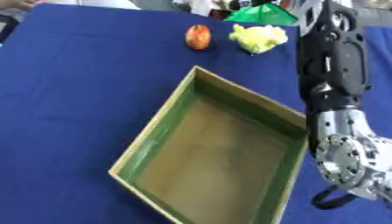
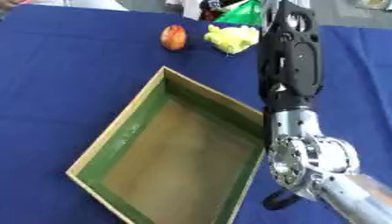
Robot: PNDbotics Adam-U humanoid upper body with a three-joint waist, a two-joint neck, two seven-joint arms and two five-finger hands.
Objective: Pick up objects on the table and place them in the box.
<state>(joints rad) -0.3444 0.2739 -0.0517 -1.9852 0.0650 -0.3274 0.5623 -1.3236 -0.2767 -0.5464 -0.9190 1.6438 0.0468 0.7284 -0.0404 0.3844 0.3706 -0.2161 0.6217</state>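
Note:
A red-orange rounded fruit (image 1: pixel 197 36) and a crumpled yellow object (image 1: pixel 259 38) lie side by side on the blue table, near its far edge. An open box (image 1: pixel 151 131) with a tan rim and green inner walls sits askew in the middle, with nothing inside it. My right arm runs up the right side from a silver joint at the lower right. Its black hand (image 2: pixel 289 19) reaches the top edge, just right of the yellow object and past the box's far right corner. The hand holds nothing that I can see. My left hand does not show.
A green object (image 1: pixel 264 13) sits at the far edge behind the yellow one. A person's hand (image 1: pixel 15 3) shows at the top left corner, off the task's things. Bare blue cloth (image 1: pixel 76 87) stretches left of the box.

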